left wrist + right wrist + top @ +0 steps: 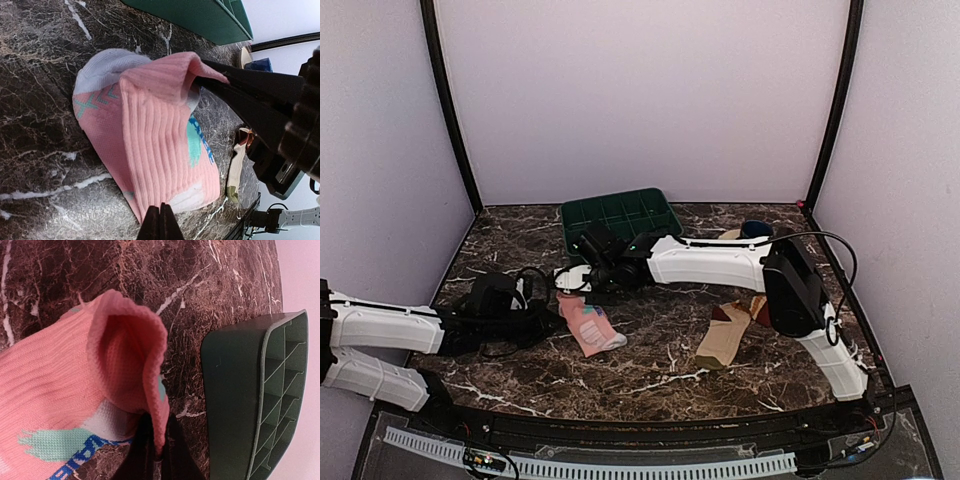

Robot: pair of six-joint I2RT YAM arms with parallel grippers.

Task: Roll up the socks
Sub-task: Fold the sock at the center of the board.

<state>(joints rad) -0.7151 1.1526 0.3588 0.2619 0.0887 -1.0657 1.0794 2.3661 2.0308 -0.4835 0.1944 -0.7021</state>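
Top view: pink patched fabric sock [590,325] lies centre-left on marble table [660,385]. The tan-beige maroon-toed sock [725,338] lies flat to its right, untouched.
Left wrist view: left gripper [161,222] shut and empty by pink sock's edge.
Right wrist view: right gripper [159,442] pinching its lifted cuff.
Judged: rolling barely begun; neither sock rolled.
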